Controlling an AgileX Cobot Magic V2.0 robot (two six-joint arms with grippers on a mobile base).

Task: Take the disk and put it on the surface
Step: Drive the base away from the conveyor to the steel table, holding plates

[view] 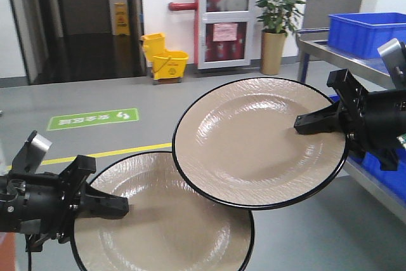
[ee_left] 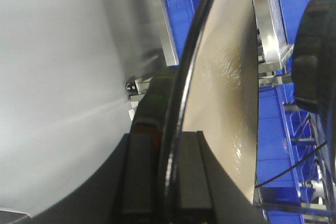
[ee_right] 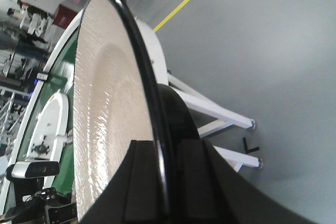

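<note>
Two beige disks with black rims are held up in the air. The left disk is low in the front view, and my left gripper is shut on its left rim. The right disk hangs higher and overlaps the left one, with my right gripper shut on its right rim. In the left wrist view the disk stands edge-on between the fingers of the left gripper. The right wrist view shows its disk clamped by the right gripper. The surface is out of view.
A metal rack with a blue bin stands at the right. Far behind are a yellow mop bucket and a potted plant. The green conveyor belt on a white frame lies beyond the right disk.
</note>
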